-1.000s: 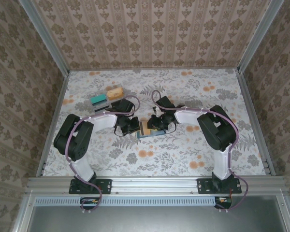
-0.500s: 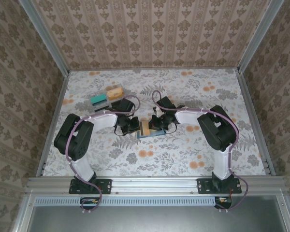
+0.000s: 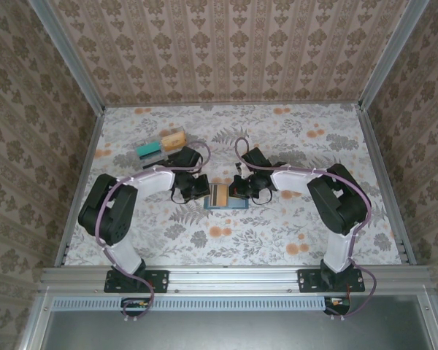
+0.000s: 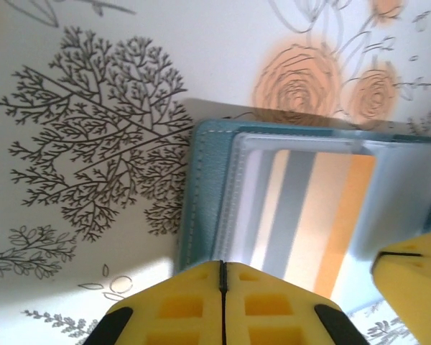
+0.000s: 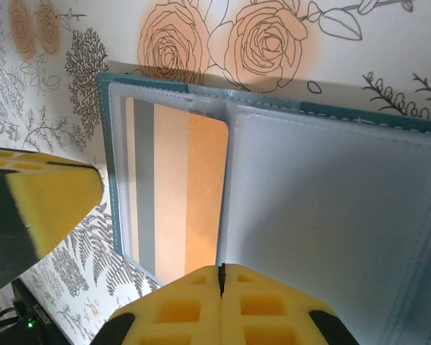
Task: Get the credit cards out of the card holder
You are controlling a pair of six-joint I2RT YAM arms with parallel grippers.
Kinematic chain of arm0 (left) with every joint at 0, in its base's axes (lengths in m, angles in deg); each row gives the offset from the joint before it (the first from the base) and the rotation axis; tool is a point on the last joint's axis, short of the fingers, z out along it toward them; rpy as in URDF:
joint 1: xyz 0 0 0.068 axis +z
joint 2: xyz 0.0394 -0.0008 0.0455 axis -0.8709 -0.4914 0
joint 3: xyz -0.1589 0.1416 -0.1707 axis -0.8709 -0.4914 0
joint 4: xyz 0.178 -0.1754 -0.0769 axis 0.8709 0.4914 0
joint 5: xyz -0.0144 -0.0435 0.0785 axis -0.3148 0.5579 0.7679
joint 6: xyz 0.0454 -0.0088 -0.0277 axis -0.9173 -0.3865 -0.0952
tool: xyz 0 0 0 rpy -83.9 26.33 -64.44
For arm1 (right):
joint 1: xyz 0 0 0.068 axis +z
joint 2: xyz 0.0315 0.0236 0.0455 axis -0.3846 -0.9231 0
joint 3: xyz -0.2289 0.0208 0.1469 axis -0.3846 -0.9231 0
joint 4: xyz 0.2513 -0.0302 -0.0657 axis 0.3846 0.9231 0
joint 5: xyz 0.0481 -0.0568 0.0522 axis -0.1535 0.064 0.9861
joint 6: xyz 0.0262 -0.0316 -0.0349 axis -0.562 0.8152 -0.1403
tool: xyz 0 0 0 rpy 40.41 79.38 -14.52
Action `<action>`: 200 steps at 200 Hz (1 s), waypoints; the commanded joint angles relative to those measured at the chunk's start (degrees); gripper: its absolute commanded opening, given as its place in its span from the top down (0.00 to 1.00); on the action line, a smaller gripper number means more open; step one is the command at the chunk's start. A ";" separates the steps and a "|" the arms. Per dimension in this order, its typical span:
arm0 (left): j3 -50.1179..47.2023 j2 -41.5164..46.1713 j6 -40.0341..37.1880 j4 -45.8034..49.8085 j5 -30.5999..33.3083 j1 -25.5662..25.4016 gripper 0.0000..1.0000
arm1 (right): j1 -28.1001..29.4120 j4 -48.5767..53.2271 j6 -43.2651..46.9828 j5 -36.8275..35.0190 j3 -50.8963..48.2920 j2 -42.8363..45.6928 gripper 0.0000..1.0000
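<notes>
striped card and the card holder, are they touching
Touching: the right wrist view shows the striped card lying flat in the card holder, tucked under its clear sleeve.

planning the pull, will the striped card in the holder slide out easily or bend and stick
The striped card looks flat with crisp straight edges, so probably stiff, not floppy. It sits under a clear sleeve of the card holder, so it may drag. Thin, so likely light; the holder could shift with it.
</notes>
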 commanded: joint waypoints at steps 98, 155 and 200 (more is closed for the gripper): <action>2.69 -2.88 -0.09 -1.23 -2.39 -0.90 0.93 | 0.09 -0.15 -2.55 2.23 2.96 -2.68 0.75; 0.93 -4.12 -0.24 0.21 -0.22 -1.08 0.94 | 0.18 0.71 -2.72 1.48 3.56 -4.35 0.76; -2.06 -4.21 0.35 -0.19 0.72 -1.17 0.94 | 0.27 0.68 -2.63 2.33 4.59 -6.00 0.76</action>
